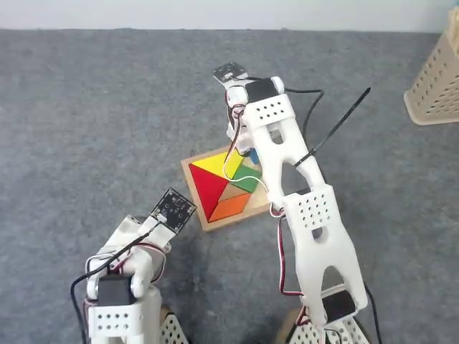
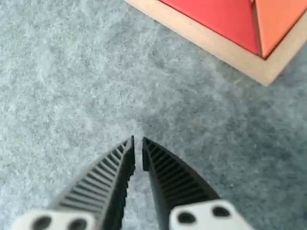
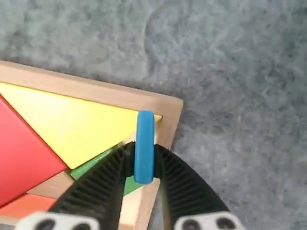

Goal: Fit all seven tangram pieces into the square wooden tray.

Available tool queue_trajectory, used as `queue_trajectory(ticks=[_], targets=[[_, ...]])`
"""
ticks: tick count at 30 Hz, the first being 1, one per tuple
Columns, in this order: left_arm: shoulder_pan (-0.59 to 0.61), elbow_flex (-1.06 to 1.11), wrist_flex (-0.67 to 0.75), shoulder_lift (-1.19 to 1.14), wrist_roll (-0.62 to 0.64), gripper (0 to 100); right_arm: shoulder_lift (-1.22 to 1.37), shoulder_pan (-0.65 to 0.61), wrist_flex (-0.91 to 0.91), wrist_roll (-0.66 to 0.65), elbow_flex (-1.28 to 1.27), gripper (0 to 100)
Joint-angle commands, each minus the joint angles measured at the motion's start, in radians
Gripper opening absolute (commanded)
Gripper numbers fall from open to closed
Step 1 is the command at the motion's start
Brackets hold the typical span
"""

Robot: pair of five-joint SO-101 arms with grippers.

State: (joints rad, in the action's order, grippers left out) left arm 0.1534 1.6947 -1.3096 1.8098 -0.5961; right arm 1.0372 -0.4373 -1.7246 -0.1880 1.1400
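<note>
The square wooden tray (image 1: 231, 217) lies mid-table with red (image 1: 208, 190), yellow (image 1: 214, 163), green (image 1: 247, 179) and orange (image 1: 231, 206) pieces in it. My right gripper (image 3: 144, 160) is shut on a blue piece (image 3: 144, 146), held on edge just above the tray's far corner (image 3: 165, 108), beside the yellow piece (image 3: 81, 127). A bare wooden patch (image 3: 55, 184) shows between green (image 3: 96, 167), red (image 3: 19, 158) and orange. My left gripper (image 2: 138, 143) hangs slightly open and empty over the carpet, short of the tray's near corner (image 2: 216, 45).
Grey carpet covers the whole table. A beige perforated container (image 1: 437, 79) stands at the far right edge. The right arm (image 1: 301, 193) stretches over the tray's right side and hides part of it. The left arm (image 1: 129, 279) sits near the front edge.
</note>
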Motion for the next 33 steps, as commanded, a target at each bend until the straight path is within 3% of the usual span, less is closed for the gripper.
queue_trajectory(ticks=[1, 10, 16, 33], targets=[[0.0, -0.01, -0.003, 0.017, -0.002, 2, -0.013, 0.022, -0.024, 0.028, 0.011, 0.6], [0.002, -0.01, -0.003, 0.017, -0.002, 2, 0.03, 0.021, -0.051, 0.044, 0.018, 1.2], [0.0, -0.01, -0.003, 0.017, -0.002, 2, 0.025, 0.024, -0.053, 0.046, 0.018, 13.2], [0.0, -0.01, -0.003, 0.017, -0.002, 2, -0.044, 0.01, -0.065, 0.048, 0.015, 13.3]])
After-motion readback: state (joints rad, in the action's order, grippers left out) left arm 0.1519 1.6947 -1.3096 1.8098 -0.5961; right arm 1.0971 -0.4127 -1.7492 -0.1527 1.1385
